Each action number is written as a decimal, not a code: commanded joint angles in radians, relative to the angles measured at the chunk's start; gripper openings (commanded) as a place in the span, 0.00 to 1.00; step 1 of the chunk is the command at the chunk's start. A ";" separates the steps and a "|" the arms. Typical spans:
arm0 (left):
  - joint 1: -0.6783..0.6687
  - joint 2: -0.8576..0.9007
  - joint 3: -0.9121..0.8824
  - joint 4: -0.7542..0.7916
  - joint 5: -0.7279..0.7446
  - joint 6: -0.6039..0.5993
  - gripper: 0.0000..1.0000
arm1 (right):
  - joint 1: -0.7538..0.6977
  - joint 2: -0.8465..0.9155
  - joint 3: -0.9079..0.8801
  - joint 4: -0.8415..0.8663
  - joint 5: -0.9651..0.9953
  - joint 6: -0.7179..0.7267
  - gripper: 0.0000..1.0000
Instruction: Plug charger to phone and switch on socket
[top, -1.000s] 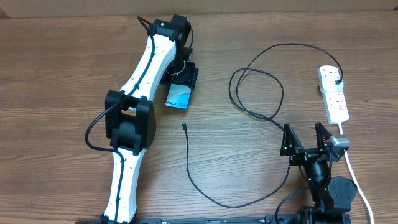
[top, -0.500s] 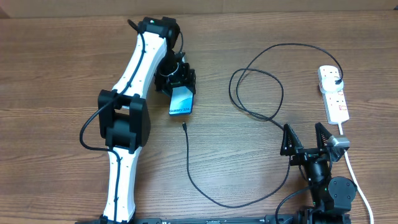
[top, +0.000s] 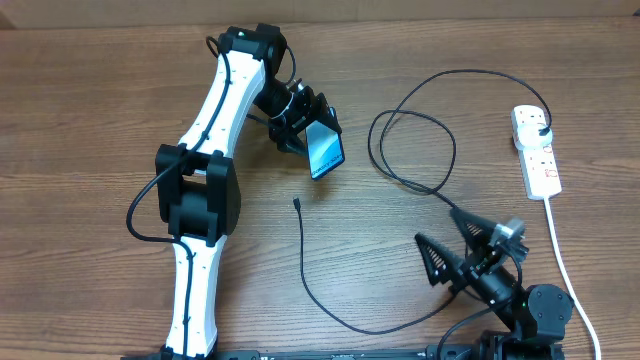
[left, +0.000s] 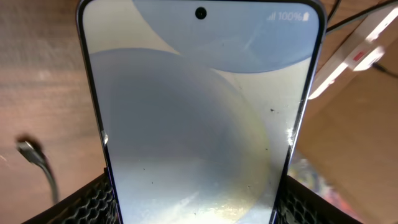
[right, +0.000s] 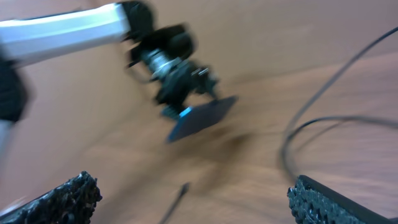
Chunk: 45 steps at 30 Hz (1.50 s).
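Note:
My left gripper (top: 308, 130) is shut on the phone (top: 325, 150), holding it tilted above the table with the blue screen facing up and left. In the left wrist view the phone (left: 199, 112) fills the frame, its lower sides clamped between my meshed fingers (left: 87, 199). The charger's connector tip (top: 298, 202) lies on the wood just below the phone; its thin black cable (top: 370, 328) curves round and loops up to the black plug (top: 541, 128) in the white socket strip (top: 538, 160). My right gripper (top: 433, 224) is open and empty, low at the right, turned towards the tip (right: 180, 193).
The cable forms a wide loop (top: 415, 150) between the phone and the socket strip. The strip's thick white cord (top: 565, 265) runs down the right side beside my right arm. My left arm's white links (top: 215, 150) stretch across the left half of the wooden table (top: 90, 120).
My left gripper has lifted the phone off the table and swung it right, screen now tilted up. My right gripper has turned and swung left, still open.

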<state>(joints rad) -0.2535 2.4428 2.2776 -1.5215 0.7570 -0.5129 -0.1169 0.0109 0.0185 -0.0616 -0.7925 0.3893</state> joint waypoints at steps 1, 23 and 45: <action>0.005 -0.008 0.032 -0.006 0.100 -0.138 0.04 | 0.005 -0.007 -0.011 0.000 -0.245 0.092 1.00; 0.098 -0.008 0.031 -0.169 0.187 0.031 0.04 | 0.005 -0.007 -0.011 0.000 -0.378 0.598 1.00; 0.115 -0.008 0.031 -0.169 0.048 -0.124 0.05 | 0.005 0.049 0.109 -0.222 -0.001 0.523 0.94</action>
<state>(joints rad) -0.1421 2.4428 2.2784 -1.6836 0.7876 -0.5728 -0.1169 0.0322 0.0692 -0.2440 -0.9119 0.9737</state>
